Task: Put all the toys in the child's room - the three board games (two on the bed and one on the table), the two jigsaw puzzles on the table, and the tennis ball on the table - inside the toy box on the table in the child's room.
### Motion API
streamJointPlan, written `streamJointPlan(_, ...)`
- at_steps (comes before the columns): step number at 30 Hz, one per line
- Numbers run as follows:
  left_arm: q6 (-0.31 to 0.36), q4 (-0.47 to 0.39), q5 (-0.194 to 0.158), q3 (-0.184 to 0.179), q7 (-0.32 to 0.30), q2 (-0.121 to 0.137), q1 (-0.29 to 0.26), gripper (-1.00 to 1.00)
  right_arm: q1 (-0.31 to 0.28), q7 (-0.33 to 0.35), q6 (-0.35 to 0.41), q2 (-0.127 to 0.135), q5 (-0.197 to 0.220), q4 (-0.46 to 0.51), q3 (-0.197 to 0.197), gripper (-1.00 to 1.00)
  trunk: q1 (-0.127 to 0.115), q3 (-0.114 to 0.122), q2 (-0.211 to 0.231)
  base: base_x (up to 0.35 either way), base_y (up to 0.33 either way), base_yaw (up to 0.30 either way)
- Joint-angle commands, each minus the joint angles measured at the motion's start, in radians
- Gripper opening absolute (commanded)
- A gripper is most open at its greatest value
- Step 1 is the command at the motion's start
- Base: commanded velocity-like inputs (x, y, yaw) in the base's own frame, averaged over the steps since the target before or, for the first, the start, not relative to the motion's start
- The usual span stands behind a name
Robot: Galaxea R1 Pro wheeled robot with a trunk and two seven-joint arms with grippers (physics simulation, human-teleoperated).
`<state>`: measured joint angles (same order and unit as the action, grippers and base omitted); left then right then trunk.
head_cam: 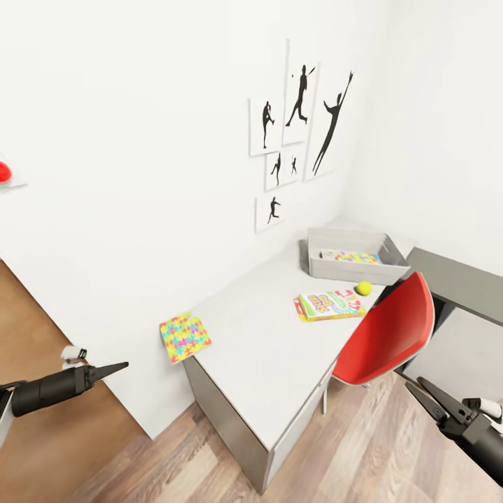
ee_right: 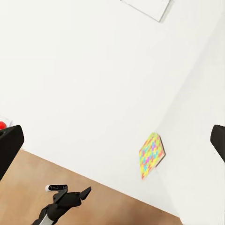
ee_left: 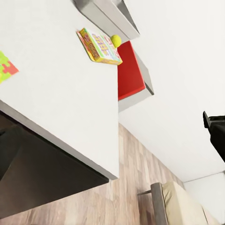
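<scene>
The pale table (head_cam: 272,349) stands against the white wall. At its far end sits the grey toy box (head_cam: 392,271) with a bright jigsaw puzzle (head_cam: 356,258) lying flat inside. In front of the box lie a board game (head_cam: 328,304) and the tennis ball (head_cam: 364,288). Another jigsaw puzzle (head_cam: 184,337) overhangs the table's near left corner. My left gripper (head_cam: 117,367) hovers low, left of the table and apart from it, open and empty. Open too, my right gripper (head_cam: 418,388) hangs below the chair. The left wrist view has the board game (ee_left: 99,46), the ball (ee_left: 116,40) and a corner of the bed (ee_left: 180,206).
A red chair (head_cam: 388,332) is pushed against the table's right side near the ball. A dark-grey cabinet top (head_cam: 457,279) runs on to the right of the toy box. A small shelf with a red object (head_cam: 3,171) hangs on the wall at far left. Wood floor (head_cam: 363,454) spreads in front.
</scene>
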<state>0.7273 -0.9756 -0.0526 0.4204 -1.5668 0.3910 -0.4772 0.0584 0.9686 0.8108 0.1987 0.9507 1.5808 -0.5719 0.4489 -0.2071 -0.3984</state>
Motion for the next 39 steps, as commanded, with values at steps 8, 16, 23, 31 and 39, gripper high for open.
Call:
streamJointPlan(8, 0.009, 0.0, 0.0, 0.001, -0.004, 0.0, 0.0, 1.0, 0.0, -0.001, 0.005, 0.0, 0.004, 0.001, 0.0, 1.0, 0.001, 0.011, -0.002, 0.11, 0.032, 0.0)
streamJointPlan(16, 0.009, 0.0, 0.0, 0.001, -0.004, 0.0, 0.0, 1.0, 0.0, -0.001, 0.005, -0.001, 0.003, 0.001, 0.0, 1.0, 0.001, 0.024, -0.002, 0.013, 0.004, 0.0)
streamJointPlan(23, 0.009, 0.0, 0.0, 0.001, -0.004, 0.0, 0.0, 1.0, 0.0, -0.001, -0.01, 0.001, 0.004, 0.0, 0.001, 1.0, 0.001, 0.035, -0.002, 0.002, 0.0, 0.0)
streamJointPlan(31, 0.009, 0.0, 0.0, 0.0, -0.004, 0.0, 0.0, 1.0, 0.0, -0.001, -0.016, 0.001, 0.004, -0.001, 0.002, 1.0, 0.001, 0.04, -0.002, 0.0, -0.03, 0.0)
streamJointPlan(39, 0.01, 0.0, 0.001, 0.0, -0.004, 0.0, 0.0, 1.0, 0.0, -0.003, -0.016, 0.001, 0.001, -0.002, 0.012, 1.0, 0.001, 0.041, -0.002, 0.0, -0.016, 0.0)
